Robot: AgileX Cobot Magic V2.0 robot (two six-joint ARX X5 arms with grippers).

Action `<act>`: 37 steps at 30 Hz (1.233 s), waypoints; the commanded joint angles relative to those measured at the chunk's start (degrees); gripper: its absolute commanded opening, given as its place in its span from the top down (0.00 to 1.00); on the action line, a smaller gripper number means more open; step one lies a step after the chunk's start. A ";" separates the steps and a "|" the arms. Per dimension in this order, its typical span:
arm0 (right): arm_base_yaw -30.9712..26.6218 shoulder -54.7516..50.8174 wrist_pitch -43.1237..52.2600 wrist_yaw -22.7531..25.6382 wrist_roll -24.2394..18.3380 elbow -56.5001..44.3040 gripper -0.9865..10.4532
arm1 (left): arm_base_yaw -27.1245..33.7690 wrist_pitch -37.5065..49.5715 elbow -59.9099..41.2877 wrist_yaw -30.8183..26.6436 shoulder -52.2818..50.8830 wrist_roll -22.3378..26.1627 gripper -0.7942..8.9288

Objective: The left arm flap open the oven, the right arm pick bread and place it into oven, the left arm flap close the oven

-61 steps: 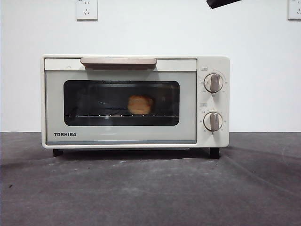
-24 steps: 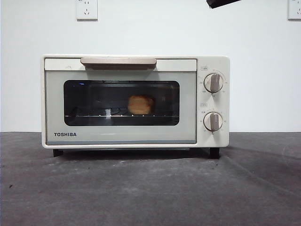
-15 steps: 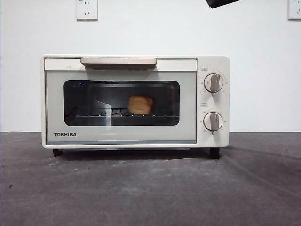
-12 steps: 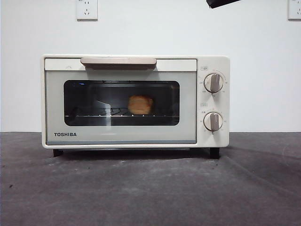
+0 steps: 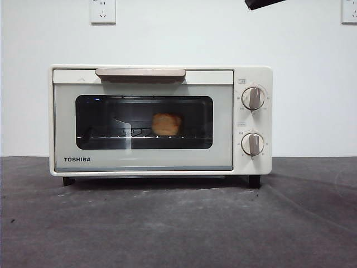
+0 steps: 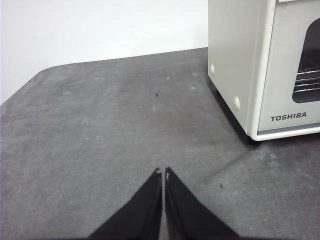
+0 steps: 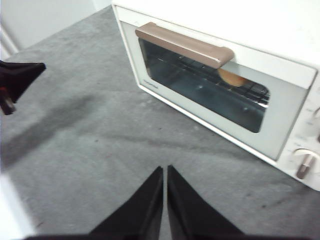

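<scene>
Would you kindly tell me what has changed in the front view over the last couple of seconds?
Nothing has visibly moved. The cream-white TOSHIBA toaster oven stays closed, the golden-orange bread loaf still sits on its wire rack, and the black arm tip remains at the top edge; only reflections in the glass shifted.

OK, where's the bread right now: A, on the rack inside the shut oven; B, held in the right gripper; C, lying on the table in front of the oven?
A: the bread sits on the rack behind the glass of the shut oven.
</scene>
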 commanded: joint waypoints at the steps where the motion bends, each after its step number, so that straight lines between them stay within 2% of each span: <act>1: -1.36 -0.72 0.79 2.45 -2.43 0.48 0.91 | 0.09 -0.39 -1.18 -0.13 -0.11 -0.17 0.90; 5: -6.93 -3.19 4.31 2.08 -4.35 -0.74 0.91 | 0.09 -0.39 -1.18 -0.13 -0.11 -0.17 0.90; 16: -33.94 -22.77 17.90 1.99 -6.45 -17.11 0.91 | 0.09 -0.39 -1.18 -0.11 -0.11 -0.17 0.90; 22: -45.33 -31.74 21.86 2.14 -6.38 -26.29 0.91 | 0.09 -0.39 -1.18 -0.13 -0.11 -0.17 0.90; 27: -48.57 -37.40 23.15 2.14 -6.38 -32.22 0.91 | 0.09 -0.39 -1.18 -0.11 -0.11 -0.17 0.90; 32: -48.68 -41.86 24.02 2.19 -6.27 -37.33 0.91 | 0.09 -0.39 -1.18 -0.13 -0.11 -0.17 0.90; 37: -48.65 -44.92 24.11 2.16 -4.35 -41.90 0.91 | 0.09 -0.39 -1.18 -0.13 -0.11 -0.17 0.90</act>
